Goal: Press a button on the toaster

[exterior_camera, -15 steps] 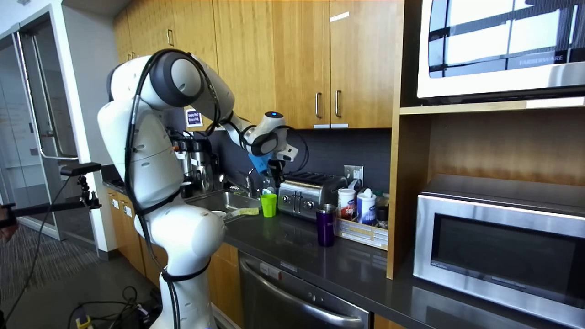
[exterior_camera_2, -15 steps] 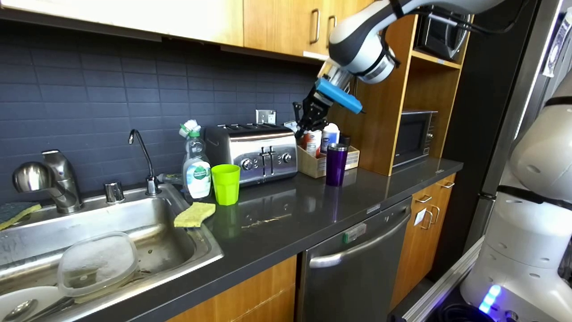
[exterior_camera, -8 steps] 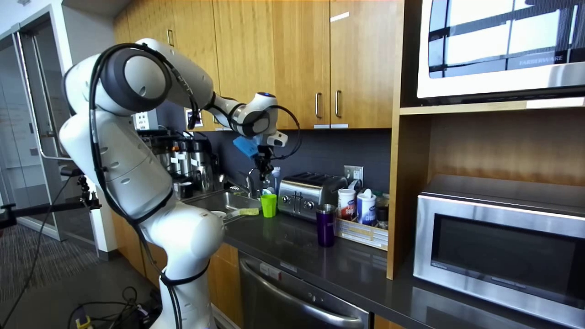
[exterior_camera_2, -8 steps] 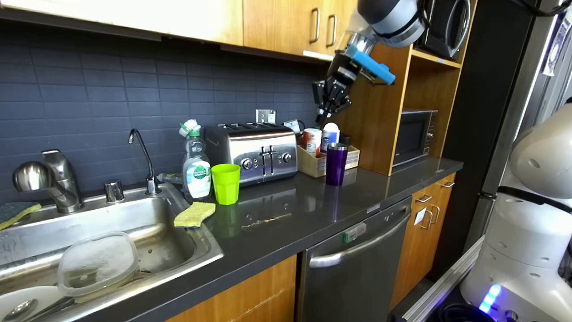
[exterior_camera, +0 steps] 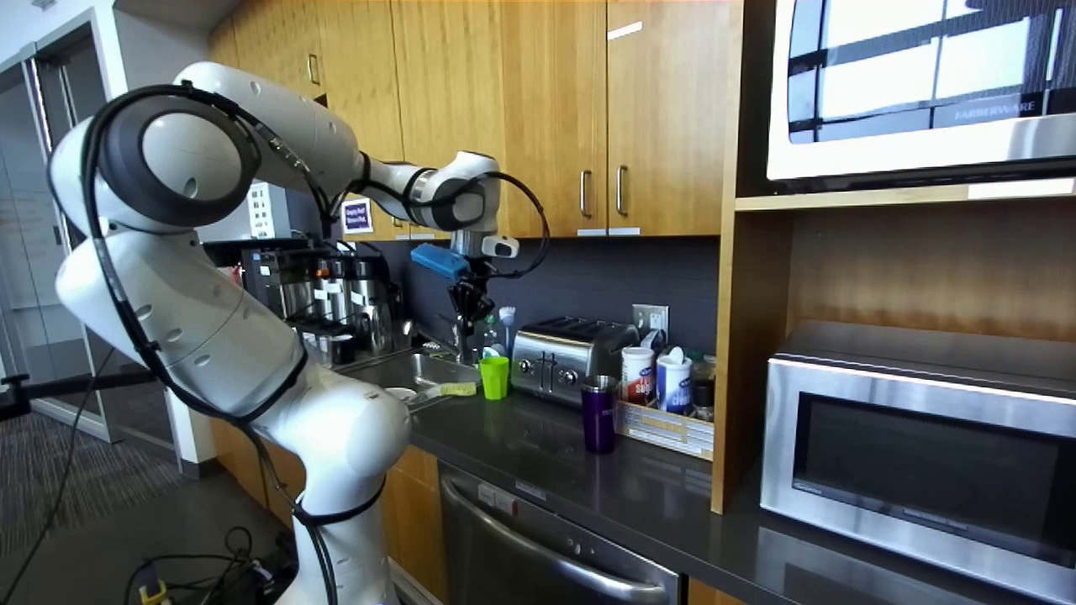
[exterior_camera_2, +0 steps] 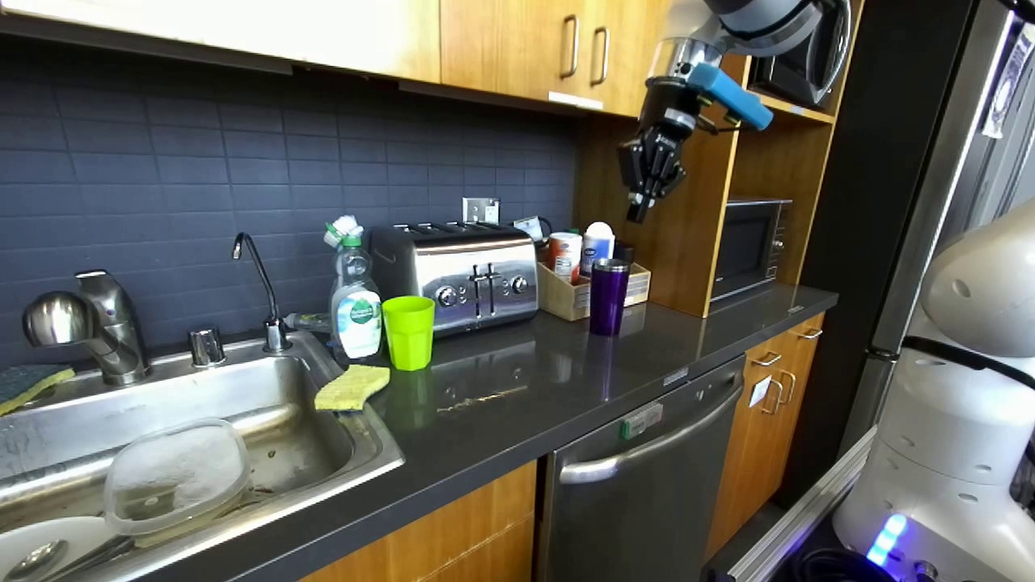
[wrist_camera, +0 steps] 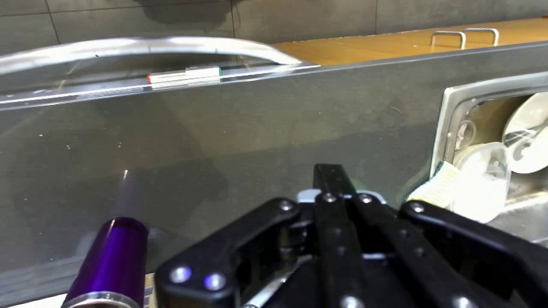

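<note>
The toaster is a low silver box on the dark counter, and it also shows in an exterior view. Its front has two knobs and a pair of dark levers in the middle. My gripper hangs in the air, pointing down, higher than the toaster's top and apart from it. It also shows in an exterior view. In the wrist view the fingertips are together with nothing between them. The toaster is out of the wrist view, which looks down on the counter.
A green cup and soap bottle stand beside the toaster by the sink. A purple tumbler stands before a wooden box of canisters. Cabinets hang above. A microwave sits on the counter.
My arm has drawn back and up, carrying the gripper away from the toaster. The gripper has tilted to point more steeply down. The toaster and the counter things have not moved.
</note>
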Robot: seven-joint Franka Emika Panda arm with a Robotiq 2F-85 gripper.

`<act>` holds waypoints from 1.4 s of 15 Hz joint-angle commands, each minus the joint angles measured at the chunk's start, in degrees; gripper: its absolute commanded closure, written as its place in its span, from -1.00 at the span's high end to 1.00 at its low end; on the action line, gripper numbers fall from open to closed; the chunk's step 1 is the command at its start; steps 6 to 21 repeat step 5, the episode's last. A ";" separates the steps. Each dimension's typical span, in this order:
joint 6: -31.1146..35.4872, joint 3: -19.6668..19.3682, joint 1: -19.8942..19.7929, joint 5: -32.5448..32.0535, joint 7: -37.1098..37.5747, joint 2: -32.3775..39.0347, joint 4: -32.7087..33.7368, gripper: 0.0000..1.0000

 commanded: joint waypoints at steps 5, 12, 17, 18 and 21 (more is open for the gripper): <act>-1.69 0.55 -1.36 -0.01 -0.76 -0.89 0.04 -0.64; -1.69 0.55 -1.36 -0.01 -0.76 -0.89 0.04 -0.64; -1.69 0.55 -1.36 -0.01 -0.76 -0.89 0.04 -0.64; -1.69 0.55 -1.36 -0.01 -0.76 -0.89 0.04 -0.64; -1.69 0.55 -1.36 -0.01 -0.76 -0.89 0.04 -0.64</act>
